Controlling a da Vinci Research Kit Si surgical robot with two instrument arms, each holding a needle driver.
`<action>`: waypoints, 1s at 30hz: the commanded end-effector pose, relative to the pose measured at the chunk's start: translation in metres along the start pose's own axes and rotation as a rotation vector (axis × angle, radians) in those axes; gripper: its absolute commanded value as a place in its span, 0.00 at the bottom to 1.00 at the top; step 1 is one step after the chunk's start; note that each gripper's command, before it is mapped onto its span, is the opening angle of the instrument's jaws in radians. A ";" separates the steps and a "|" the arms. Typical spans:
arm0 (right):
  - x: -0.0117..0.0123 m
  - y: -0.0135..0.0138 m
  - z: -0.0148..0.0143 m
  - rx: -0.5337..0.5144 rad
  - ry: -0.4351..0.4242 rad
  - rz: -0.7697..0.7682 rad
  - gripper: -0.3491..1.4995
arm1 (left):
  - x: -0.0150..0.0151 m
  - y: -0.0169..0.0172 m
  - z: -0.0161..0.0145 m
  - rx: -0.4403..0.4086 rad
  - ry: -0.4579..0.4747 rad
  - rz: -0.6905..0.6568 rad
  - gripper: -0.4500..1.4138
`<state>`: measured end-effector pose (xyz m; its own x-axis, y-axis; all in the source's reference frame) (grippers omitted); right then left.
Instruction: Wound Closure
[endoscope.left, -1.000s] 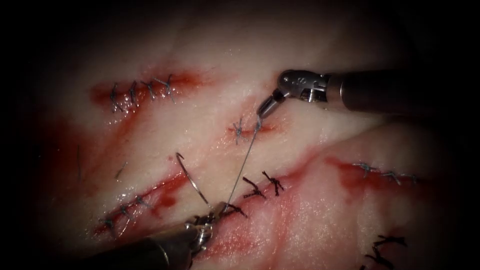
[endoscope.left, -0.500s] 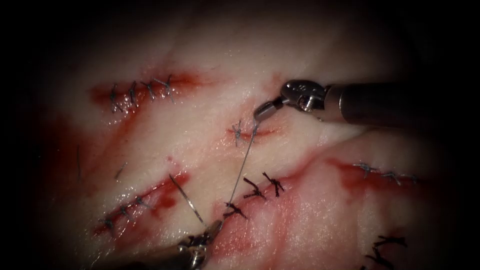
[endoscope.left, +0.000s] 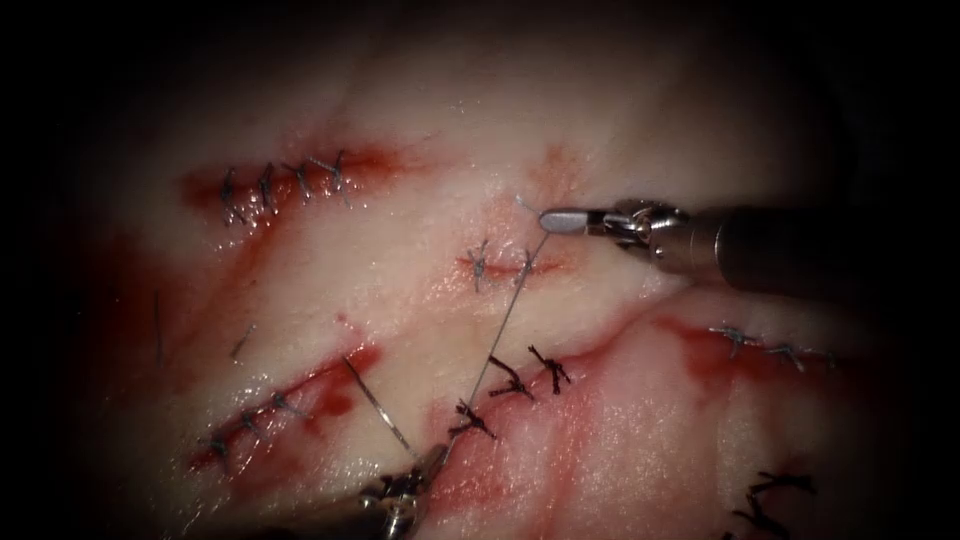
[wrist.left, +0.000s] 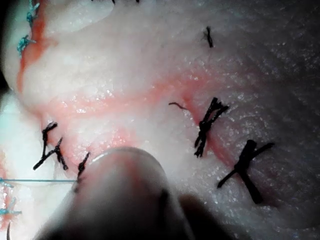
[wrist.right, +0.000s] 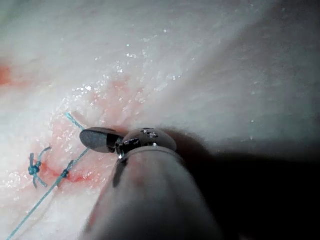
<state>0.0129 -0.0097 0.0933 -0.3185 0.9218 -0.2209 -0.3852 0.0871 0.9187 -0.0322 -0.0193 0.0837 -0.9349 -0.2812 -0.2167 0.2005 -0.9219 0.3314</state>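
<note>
The right arm's slim grey metal needle driver (endoscope.left: 553, 219) has its jaws closed on the thin blue-grey suture thread (endoscope.left: 505, 318), pinching it near its short free end just above the small central cut (endoscope.left: 505, 264) in the pale pork-belly tissue (endoscope.left: 640, 420). The right wrist view shows the same grip (wrist.right: 95, 140), the thread (wrist.right: 45, 197) running on past a knotted blue stitch (wrist.right: 34, 169) on the reddened cut line. From these jaws the thread slopes down and left across the cut, taut and straight, to the left arm's steel needle driver (endoscope.left: 425, 465) at the lower edge of the endoscope view. That tool's jaws are closed on the thin curved steel needle (endoscope.left: 375, 405) at its lower end; the rest of the needle rises up and left, free of the tissue, over a red-stained cut (endoscope.left: 290, 400) on the left. Dark knotted stitches (endoscope.left: 510, 378) lie just right of the thread. In the left wrist view the rounded shaft (wrist.left: 125, 200) fronts black stitches (wrist.left: 207, 125).
</note>
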 end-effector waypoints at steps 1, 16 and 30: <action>0.0014 -0.0007 0.0017 0.003 0.014 -0.057 0.00 | 0.0000 0.0004 0.0002 0.002 0.004 0.004 0.00; 0.0014 -0.0027 0.0027 0.041 0.023 -0.194 0.97 | -0.0012 -0.0121 -0.0003 0.074 0.082 -0.035 0.00; 0.0030 -0.0095 -0.0023 -0.141 0.070 -0.620 0.85 | -0.0047 -0.0254 0.0013 0.115 0.178 -0.021 0.00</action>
<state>0.0129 -0.0089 0.0825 -0.0424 0.6770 -0.7347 -0.6367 0.5484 0.5421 -0.0329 0.0056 0.0774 -0.8699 -0.3115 -0.3824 0.1346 -0.8958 0.4235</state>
